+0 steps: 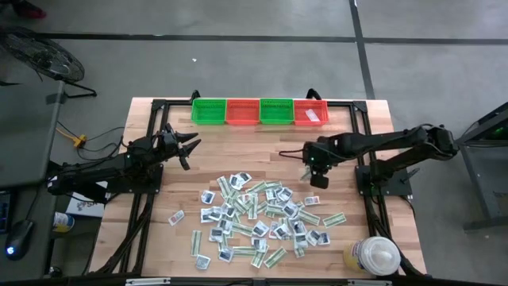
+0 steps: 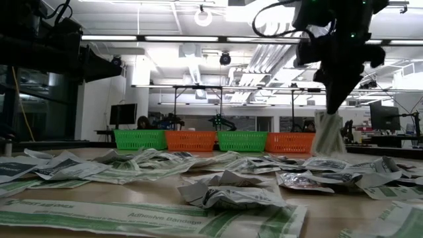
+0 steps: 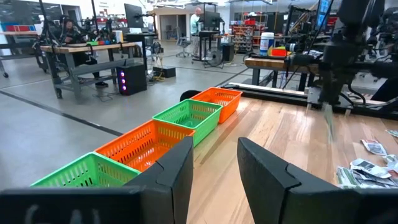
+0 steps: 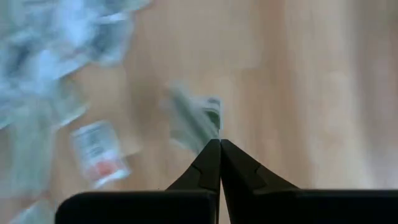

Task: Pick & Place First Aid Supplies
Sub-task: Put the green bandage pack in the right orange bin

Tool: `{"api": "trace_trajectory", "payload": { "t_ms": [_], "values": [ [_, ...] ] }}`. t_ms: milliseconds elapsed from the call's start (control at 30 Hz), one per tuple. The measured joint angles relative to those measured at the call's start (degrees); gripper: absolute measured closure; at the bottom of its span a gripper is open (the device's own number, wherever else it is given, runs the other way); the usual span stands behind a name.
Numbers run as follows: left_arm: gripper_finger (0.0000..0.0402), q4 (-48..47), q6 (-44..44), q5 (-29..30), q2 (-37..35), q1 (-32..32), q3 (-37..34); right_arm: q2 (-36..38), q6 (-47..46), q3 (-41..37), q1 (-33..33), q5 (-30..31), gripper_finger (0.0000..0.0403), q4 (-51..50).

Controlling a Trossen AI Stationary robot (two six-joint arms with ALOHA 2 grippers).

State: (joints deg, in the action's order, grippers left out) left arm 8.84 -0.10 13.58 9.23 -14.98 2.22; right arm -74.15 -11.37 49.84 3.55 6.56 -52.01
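right gripper (image 1: pixel 312 169): clenched on one packet (image 2: pixel 328 134), held up over the table (image 1: pixel 262 151), between the baskets (image 1: pixel 259 111) and the pile
left gripper (image 1: pixel 190 148): fingers parted, nothing held, parked near the green end basket
supplies pile (image 1: pixel 258 218): scattered on the table, well apart from the baskets

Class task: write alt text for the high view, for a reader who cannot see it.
The right tool, shut on a packet, hangs over a wooden table above scattered first aid packets. Four baskets line the far edge; the left tool waits, open.

Bare wood between baskets (image 1: pixel 259 111) and packets (image 1: pixel 258 218).
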Motion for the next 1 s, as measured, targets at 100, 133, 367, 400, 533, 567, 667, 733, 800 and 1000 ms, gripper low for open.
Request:
{"api": "trace_trajectory", "payload": {
  "t_ms": [100, 133, 367, 400, 533, 567, 667, 733, 800, 1000],
  "values": [
    [0.0279, 0.0, 0.0, 0.0, 0.0, 0.0, 0.0, 0.0, 1.8, 0.0, 0.2, -4.6, 0.0403, 1.5],
    [0.0279, 0.0, 0.0, 0.0, 0.0, 0.0, 0.0, 0.0, -1.4, 0.1, -0.2, -0.7, 0.0403, 1.6],
    [0.0279, 0.0, 0.0, 0.0, 0.0, 0.0, 0.0, 0.0, -4.3, 0.1, -0.6, -1.0, 0.0403, 5.3],
    [0.0279, 0.0, 0.0, 0.0, 0.0, 0.0, 0.0, 0.0, -4.2, 0.0, -0.6, -1.0, 0.0403, 5.2],
    [0.0279, 0.0, 0.0, 0.0, 0.0, 0.0, 0.0, -0.1, -3.7, 0.0, -0.5, -3.5, 0.0403, 7.4],
    [0.0279, 0.0, 0.0, 0.0, 0.0, 0.0, 0.0, -0.1, -3.6, 0.0, -0.5, -4.1, 0.0403, 7.4],
    [0.0279, 0.0, 0.0, 0.0, 0.0, 0.0, 0.0, -0.1, -3.4, 0.0, -0.5, -5.1, 0.0403, 8.9],
    [0.0279, 0.0, 0.0, 0.0, 0.0, 0.0, 0.0, -0.1, -3.1, 0.0, -0.5, -5.8, 0.0403, 9.3],
    [0.0279, 0.0, 0.0, 0.0, 0.0, 0.0, 0.0, -0.1, -2.3, 0.0, -0.5, -7.0, 0.0403, 10.6],
    [0.0279, 0.0, 0.0, 0.0, 0.0, 0.0, 0.0, -0.1, -2.1, 0.0, -0.5, -7.3, 0.0403, 10.5]
  ]
}}
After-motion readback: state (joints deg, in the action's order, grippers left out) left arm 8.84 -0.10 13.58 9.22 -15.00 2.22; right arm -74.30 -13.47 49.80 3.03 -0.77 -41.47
